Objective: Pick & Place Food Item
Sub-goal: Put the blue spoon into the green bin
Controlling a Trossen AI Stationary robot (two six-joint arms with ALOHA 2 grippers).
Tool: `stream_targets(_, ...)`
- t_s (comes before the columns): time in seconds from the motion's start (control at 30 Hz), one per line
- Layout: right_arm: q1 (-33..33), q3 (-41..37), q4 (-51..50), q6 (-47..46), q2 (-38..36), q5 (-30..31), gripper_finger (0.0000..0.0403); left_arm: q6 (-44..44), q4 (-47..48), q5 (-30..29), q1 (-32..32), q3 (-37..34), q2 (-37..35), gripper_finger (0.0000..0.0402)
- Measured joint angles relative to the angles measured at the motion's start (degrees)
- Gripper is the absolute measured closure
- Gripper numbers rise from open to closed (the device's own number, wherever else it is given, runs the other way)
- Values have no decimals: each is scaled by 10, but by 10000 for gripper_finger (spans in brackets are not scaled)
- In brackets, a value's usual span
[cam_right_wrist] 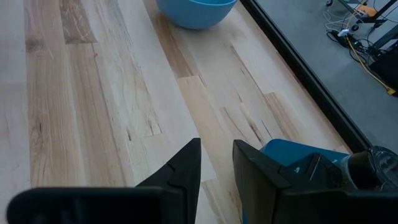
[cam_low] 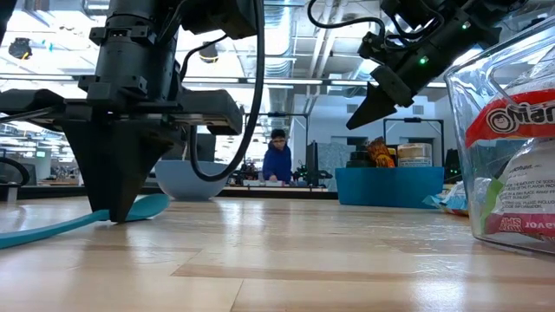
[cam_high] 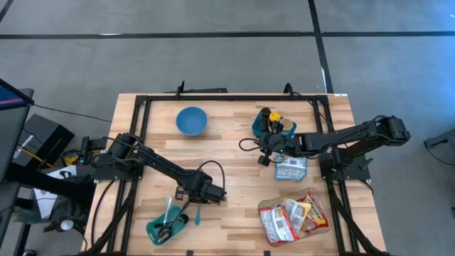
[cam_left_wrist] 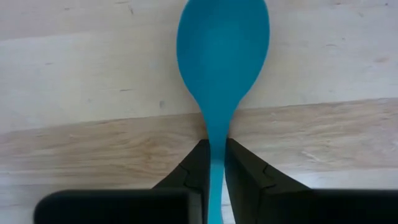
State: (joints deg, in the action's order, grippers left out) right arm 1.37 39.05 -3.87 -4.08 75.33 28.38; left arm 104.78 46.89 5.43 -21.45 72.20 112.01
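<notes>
Left pincer (cam_left_wrist: 214,163) pinching teal spoon (cam_left_wrist: 222,59) handle; packet (cam_low: 520,130) label partly legible: "Maru".

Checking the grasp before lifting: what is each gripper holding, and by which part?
The left gripper pinches the teal plastic spoon by its handle just below the bowl. The right gripper holds nothing.

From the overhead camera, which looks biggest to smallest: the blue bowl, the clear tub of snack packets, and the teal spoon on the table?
1. Clear tub of snack packets
2. Blue bowl
3. Teal spoon, thin, partly hidden under the left gripper
</notes>
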Motion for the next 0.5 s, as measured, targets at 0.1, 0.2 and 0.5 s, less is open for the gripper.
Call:
stream_targets(0.1,0,0,0,0,0,0,316,-9,0,0,0,0,0,373)
stream_targets(0.2,0,0,0,0,0,0,316,-10,0,0,0,0,0,373)
stream_targets(0.5,0,0,0,0,0,0,316,-27,0,-7,0,0,0,373)
